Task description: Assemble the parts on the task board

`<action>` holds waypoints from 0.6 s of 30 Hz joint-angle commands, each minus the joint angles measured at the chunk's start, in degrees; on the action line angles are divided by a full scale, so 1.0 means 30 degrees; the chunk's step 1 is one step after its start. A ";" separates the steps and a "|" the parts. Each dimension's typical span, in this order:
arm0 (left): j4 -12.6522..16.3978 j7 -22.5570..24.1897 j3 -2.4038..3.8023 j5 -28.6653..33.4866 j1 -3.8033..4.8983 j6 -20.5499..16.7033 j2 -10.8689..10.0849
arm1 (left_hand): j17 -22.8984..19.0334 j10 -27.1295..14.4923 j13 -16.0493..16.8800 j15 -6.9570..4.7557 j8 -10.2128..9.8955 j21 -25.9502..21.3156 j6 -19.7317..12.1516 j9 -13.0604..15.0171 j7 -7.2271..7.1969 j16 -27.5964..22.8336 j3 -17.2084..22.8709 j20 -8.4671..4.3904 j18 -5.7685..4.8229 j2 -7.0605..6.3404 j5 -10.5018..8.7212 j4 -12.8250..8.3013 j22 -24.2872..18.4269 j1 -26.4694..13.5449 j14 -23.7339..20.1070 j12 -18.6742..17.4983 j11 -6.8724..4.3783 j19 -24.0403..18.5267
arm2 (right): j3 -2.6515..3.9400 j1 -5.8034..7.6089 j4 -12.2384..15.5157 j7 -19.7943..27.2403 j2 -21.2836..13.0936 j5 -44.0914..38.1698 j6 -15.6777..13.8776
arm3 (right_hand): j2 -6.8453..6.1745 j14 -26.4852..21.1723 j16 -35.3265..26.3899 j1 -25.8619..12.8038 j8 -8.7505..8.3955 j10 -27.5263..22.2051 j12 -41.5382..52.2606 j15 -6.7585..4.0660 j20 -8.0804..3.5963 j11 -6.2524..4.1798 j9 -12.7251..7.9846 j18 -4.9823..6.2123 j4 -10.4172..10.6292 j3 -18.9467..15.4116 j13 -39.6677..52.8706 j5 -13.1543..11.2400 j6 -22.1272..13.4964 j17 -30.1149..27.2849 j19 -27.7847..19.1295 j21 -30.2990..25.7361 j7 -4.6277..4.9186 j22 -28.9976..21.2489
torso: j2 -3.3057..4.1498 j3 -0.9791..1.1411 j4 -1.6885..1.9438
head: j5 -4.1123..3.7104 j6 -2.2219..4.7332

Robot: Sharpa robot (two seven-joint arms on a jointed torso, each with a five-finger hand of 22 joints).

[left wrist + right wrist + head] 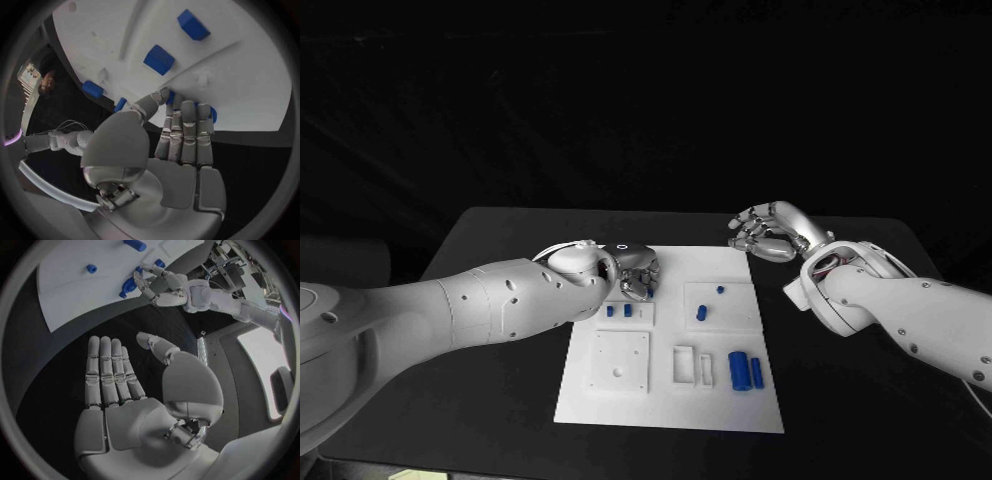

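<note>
The left hand (164,150) reaches over the white board (733,405), fingertips (187,110) touching a blue part (211,114); whether it grips, I cannot tell. The right hand (773,230) hangs open, well apart.

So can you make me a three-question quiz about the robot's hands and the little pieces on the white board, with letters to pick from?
1. Where is the left hand?
A. over the far left part of the task board
B. off the table
C. on the board's near edge

2. What colour are several of the parts on the board?
A. red
B. blue
C. green

3. What is the right hand doing?
A. squeezing a part
B. pressing on the board
C. holding nothing, fingers apart

Answers:
1 A, the head view shows it over the board's far left corner.
2 B, several small pieces look blue.
3 C, the right wrist view shows a bare palm with fingers apart over the black table.
</note>
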 commanded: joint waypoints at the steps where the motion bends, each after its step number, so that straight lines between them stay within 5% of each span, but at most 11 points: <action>1: 0.0077 -0.0130 -0.0187 -0.0064 -0.0291 0.0918 0.0028 | -0.0030 0.0136 0.0001 0.0036 0.0088 0.0131 0.0178 -0.0010 -0.0052 0.0101 0.0141 -0.0511 0.0172 0.0197 0.0003 0.0034 0.0383 0.0024 0.0171 0.0073 -0.0014 0.0091 | 0.0006 -0.0001 0.0044 0.0223 -0.0015 -0.0156 0.0150 | 0.0052 -0.0179 0.0068 -0.0058 0.0125 -0.0112 0.0109 -0.0009 -0.0007 -0.0007 -0.0025 0.0298 0.0041 -0.0033 -0.0020 0.0078 0.0021 -0.0020 -0.0150 -0.0123 0.0039 0.0017 | -0.0003 0.0014 -0.0013 | 0.0003 0.0003; 18: 0.0310 -0.0148 -0.0178 0.0211 -0.0360 -0.0493 -0.0254 | -0.0226 0.0941 0.0023 -0.0253 0.0320 0.0409 0.0871 -0.0030 -0.0266 0.0276 0.0137 -0.0768 0.0259 0.0701 0.0134 0.0146 0.0346 -0.0265 0.0978 0.0094 -0.0299 0.0669 | 0.0008 -0.0001 0.0053 0.0236 -0.0046 -0.0156 0.0128 | 0.0062 -0.0178 0.0080 -0.0055 0.0136 -0.0109 0.0124 -0.0012 -0.0008 -0.0009 -0.0034 0.0298 0.0038 -0.0031 -0.0038 0.0086 0.0028 -0.0031 -0.0145 -0.0125 0.0035 0.0024 | -0.0014 0.0020 -0.0015 | -0.0004 0.0090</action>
